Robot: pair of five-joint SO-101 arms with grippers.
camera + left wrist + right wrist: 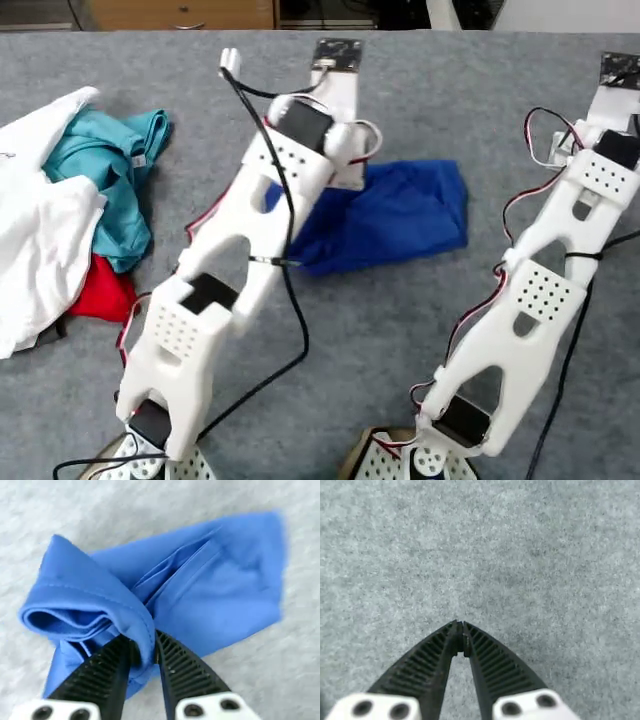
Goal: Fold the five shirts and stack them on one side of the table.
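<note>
A blue shirt (400,215) lies partly folded in the middle of the grey table, with my left arm stretched over its left part. In the left wrist view my left gripper (144,647) is shut on a hemmed fold of the blue shirt (210,595), lifting that edge off the cloth below. A pile of unfolded shirts sits at the table's left: a white shirt (40,230), a teal shirt (110,170) and a red shirt (100,292). My right gripper (460,637) is shut on nothing above bare carpet at the far right.
The table is covered in grey carpet (400,330). Cables run along both arms. A wooden drawer unit (180,14) stands beyond the far edge. Free room lies between the two arms and in front of the blue shirt.
</note>
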